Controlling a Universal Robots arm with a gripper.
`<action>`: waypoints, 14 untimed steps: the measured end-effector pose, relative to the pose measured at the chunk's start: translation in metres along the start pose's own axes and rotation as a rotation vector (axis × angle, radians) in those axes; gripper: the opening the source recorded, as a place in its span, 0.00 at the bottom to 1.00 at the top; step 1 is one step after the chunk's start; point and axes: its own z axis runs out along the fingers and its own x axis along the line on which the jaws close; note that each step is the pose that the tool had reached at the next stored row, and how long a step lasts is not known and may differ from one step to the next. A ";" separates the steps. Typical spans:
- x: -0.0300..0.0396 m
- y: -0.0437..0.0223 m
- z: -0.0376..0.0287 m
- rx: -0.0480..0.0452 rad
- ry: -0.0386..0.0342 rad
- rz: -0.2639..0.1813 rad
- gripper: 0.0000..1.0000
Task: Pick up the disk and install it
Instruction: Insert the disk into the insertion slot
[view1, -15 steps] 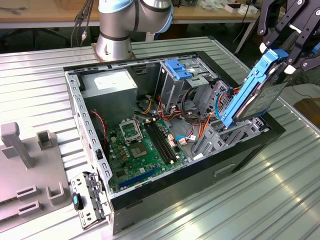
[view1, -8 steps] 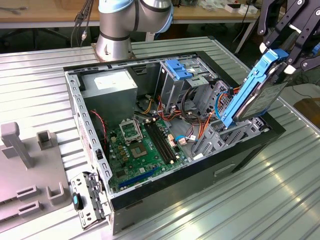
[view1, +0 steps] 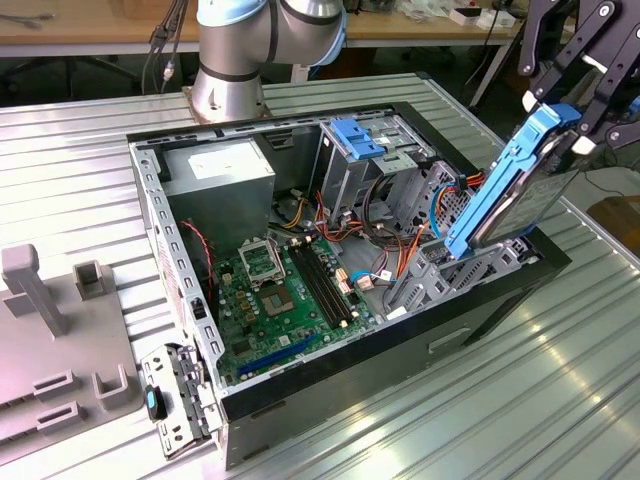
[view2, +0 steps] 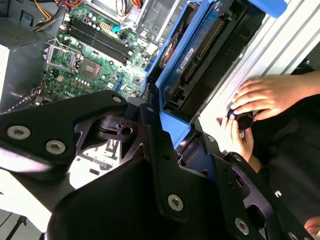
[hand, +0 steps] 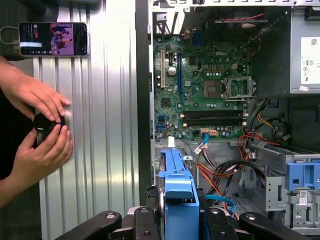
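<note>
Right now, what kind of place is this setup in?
Probably a robotics lab bench for PC assembly trials: an open computer case lies on a ribbed metal table, the arm's base stands beside it, the gripper grips the disk, and wooden workbenches stand behind.

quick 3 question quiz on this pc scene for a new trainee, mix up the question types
1. True or false: the disk already lies flat inside the computer case.
2. Multiple choice: what is the gripper shut on? A) the disk B) the power supply C) nothing
3. Fill in: the carrier rails along the disk's sides are ____ in colour.

Key: 1 false, it is tilted and raised over the case's edge at the exterior view's right. 2 A. 3 blue.
</note>
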 end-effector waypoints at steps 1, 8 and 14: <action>0.0001 -0.0001 -0.0001 0.0000 0.0002 0.000 0.37; 0.0002 0.0000 0.0000 0.0000 0.0001 0.000 0.37; -0.0062 -0.0122 0.0034 0.0000 0.0003 0.003 0.37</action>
